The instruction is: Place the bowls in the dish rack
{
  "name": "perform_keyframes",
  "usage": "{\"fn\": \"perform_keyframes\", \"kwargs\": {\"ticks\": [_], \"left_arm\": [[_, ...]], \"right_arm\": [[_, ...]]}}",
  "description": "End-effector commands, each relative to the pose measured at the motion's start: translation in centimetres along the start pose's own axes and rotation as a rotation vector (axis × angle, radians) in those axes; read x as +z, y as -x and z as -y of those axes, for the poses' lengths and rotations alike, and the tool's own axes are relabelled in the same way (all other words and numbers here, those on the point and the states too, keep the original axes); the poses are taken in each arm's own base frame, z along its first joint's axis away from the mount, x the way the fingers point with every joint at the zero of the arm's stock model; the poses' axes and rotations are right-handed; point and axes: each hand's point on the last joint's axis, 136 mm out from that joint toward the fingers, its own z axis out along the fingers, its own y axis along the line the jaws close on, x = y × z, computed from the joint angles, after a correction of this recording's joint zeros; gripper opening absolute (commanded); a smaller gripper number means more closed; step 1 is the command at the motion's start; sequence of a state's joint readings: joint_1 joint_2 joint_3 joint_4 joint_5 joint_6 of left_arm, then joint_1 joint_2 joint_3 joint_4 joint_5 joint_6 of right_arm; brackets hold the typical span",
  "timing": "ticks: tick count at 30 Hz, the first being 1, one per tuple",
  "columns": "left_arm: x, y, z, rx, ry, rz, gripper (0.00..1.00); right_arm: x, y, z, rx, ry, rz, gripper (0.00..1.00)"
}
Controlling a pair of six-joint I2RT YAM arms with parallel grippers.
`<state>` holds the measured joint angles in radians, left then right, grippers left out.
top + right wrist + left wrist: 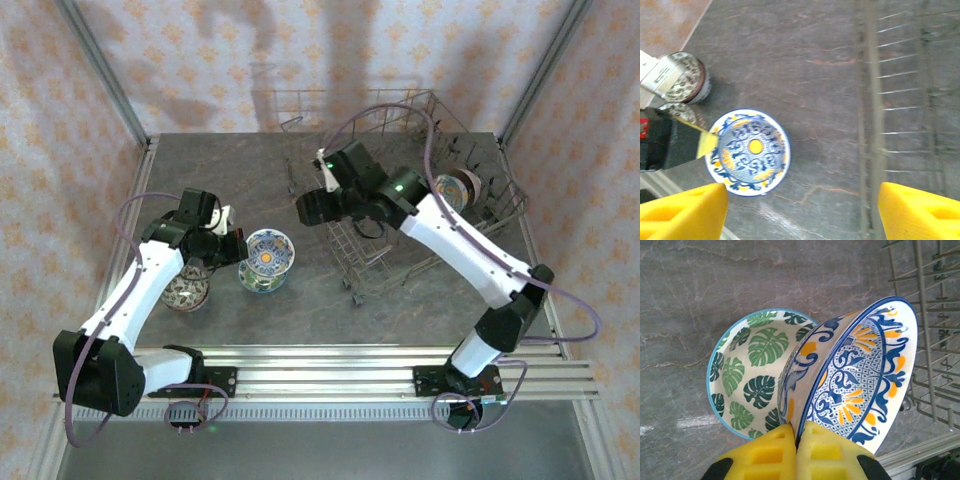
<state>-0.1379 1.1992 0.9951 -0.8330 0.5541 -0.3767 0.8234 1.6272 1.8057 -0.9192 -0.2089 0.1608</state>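
Left hand [797, 434] pinches blue-orange bowl [860, 375] rim; right hand [800, 202] agape.

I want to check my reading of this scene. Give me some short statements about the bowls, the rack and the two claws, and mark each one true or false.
1. The left claw grips the blue bowl by its rim. True.
2. The right claw is shut on a bowl. False: it is open and holds nothing.
3. A leaf bowl lies partly hidden behind the blue bowl. True.
4. The rack has no bowl in it. False: a standing bowl is in it.
5. In the top view, a speckled bowl sits left of the blue bowl. True.
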Motion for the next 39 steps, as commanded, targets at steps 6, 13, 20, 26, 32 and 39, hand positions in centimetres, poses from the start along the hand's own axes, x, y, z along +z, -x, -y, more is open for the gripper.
{"fn": "perform_keyframes", "kwargs": {"ticks": [6, 13, 20, 26, 32, 39], "left_arm": [[-4.5, 2.5, 4.7, 0.072, -0.133, 0.106, 0.0], [-6.1, 3.2, 6.2, 0.079, -0.182, 0.14, 0.0], [-6.9, 3.5, 7.0, 0.073, -0.215, 0.164, 0.0], [-6.9, 3.6, 7.5, 0.059, -0.248, 0.176, 0.0], [-6.8, 3.5, 7.4, 0.058, -0.241, 0.178, 0.0], [-6.5, 3.5, 7.3, 0.049, -0.237, 0.179, 0.0]], "right_arm": [[4.1, -1.0, -1.8, 0.031, 0.028, -0.099, 0.74], [6.3, -1.7, -1.7, 0.068, 0.02, -0.142, 0.72], [7.4, -1.7, -1.8, 0.122, 0.032, -0.142, 0.66], [8.2, -2.0, -2.5, 0.16, 0.072, -0.15, 0.63], [8.1, -2.0, -3.0, 0.159, 0.105, -0.156, 0.56], [7.5, -1.7, -3.3, 0.164, 0.126, -0.139, 0.34]]}}
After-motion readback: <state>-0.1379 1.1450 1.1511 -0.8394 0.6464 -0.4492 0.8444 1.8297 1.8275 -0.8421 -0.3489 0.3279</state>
